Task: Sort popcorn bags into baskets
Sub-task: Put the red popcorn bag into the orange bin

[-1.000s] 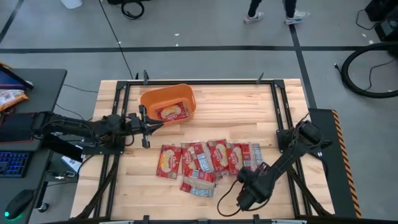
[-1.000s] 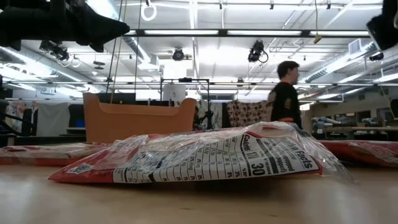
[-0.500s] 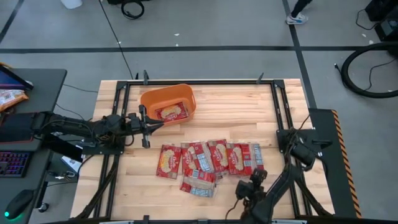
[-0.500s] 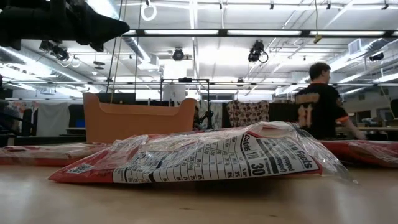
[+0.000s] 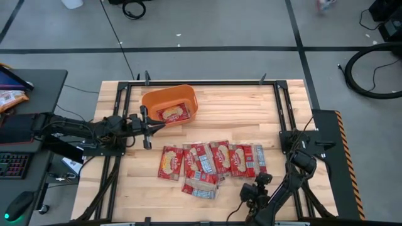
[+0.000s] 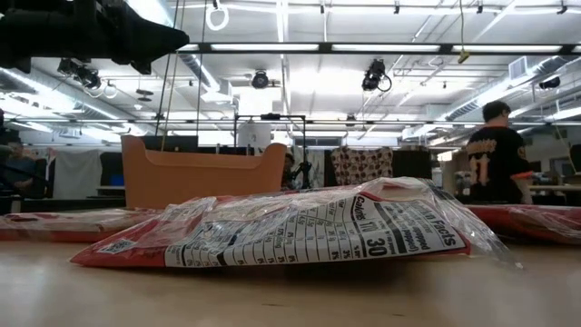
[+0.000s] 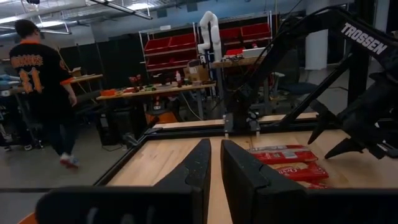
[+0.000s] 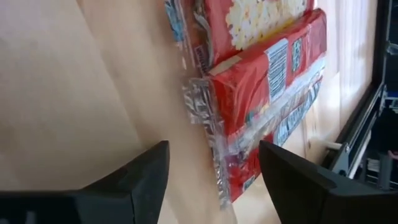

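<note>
Right gripper [image 5: 259, 182] has stayed by the table's near edge since a sec ago, fingers now wide, empty, near the row of popcorn bags [image 5: 210, 160]. Left gripper [image 5: 148, 123] waits beside the orange basket [image 5: 152, 100], fingers narrow w/ nothing between; one bag [image 5: 172, 113] lies inside.

Overhead looks straight down, low sits level behind the popcorn bags [image 6: 300, 227], wrists ride close; all share them.

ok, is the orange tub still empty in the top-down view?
No, one popcorn bag already lies inside the orange tub.
</note>
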Tool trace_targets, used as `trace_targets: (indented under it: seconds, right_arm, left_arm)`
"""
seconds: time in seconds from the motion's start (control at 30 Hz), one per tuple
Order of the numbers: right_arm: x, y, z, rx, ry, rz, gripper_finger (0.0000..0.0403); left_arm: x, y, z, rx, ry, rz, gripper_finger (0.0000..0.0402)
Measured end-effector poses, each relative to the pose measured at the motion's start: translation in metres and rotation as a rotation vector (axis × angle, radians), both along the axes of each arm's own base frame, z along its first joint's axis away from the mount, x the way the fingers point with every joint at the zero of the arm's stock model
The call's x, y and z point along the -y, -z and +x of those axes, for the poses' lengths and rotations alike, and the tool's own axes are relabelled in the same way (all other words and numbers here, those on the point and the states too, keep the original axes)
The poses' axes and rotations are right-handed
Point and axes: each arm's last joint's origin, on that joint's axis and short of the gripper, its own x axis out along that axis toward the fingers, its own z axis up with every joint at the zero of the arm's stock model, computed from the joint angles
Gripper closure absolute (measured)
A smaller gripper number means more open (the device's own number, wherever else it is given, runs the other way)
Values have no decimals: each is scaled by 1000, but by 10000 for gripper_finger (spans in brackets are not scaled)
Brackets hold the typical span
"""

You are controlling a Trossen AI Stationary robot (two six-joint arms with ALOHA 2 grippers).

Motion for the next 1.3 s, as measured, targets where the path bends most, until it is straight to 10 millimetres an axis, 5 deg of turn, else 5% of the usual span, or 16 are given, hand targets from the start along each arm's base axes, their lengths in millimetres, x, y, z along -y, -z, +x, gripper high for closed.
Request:
trace_targets:
  seconds: [0.43,0.83,1.0,1.3]
  right_arm:
    - [16,15,-11,-36,-33,-86,197]
    - [21,12,-7,41,28,-111,337]
    - [20,-9,-5,83,50,-85,394]
    - [34,-64,2,198,108,44,397]
  left_arm:
    - [0,0,0,-3,-3,23,358]
    - [0,-2,0,12,-2,23,358]
    - [4,1,3,-2,118,39,358]
    - [9,7,24,0,174,20,358]
